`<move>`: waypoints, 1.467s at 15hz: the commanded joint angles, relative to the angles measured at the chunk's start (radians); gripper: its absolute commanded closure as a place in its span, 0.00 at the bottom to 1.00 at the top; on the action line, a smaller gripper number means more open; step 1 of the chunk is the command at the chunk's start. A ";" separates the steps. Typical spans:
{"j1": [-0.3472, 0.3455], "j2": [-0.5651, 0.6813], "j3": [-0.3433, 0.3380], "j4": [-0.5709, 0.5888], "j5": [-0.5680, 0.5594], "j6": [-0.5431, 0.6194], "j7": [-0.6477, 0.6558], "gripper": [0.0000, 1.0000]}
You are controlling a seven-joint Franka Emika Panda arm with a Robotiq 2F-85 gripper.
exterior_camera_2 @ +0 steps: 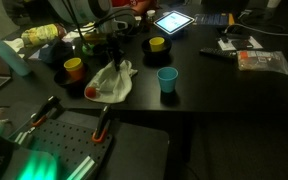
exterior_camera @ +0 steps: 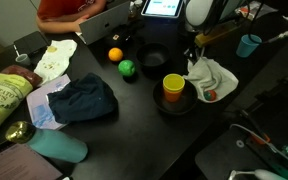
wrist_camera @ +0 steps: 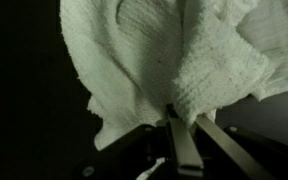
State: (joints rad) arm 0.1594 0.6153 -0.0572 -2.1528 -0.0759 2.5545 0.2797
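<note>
Checking wrist view: gripper point(wrist_camera: 183, 119) has its fingers together, clamped on a fold of the white terry cloth towel point(wrist_camera: 154, 60). The pinch sits at the fabric's near edge and the rest fans out away from the camera.

In an exterior view the towel point(exterior_camera: 214, 78) peaks up under the gripper, with its lower part heaped on the black table point(exterior_camera: 134, 130), just beside the yellow cup point(exterior_camera: 173, 87) and apart from the blue cup point(exterior_camera: 248, 45).

Handling, my read: light, limp, zero stiffness, so it will drape and swing. Terry loops give decent friction, and it's not fragile. Best hold is a bunched multi-layer fold or a corner; a single layer may slide out.

Unclear:
- fingertips are buried in fabric, so bite depth can't be judged
- towel fills the wrist view and hides the table under it
- small red object point(exterior_camera: 210, 96) at the towel's edge, can't identify it
- gripper is dark on dark in both exterior views
</note>
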 commanded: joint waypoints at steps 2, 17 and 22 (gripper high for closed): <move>0.074 0.047 -0.072 0.100 -0.094 0.069 0.054 0.93; 0.168 -0.065 -0.193 0.091 -0.175 0.132 0.130 0.91; 0.163 -0.129 -0.182 0.031 -0.183 0.051 0.158 0.91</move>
State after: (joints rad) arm 0.3091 0.5643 -0.2361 -2.0636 -0.2311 2.6571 0.3999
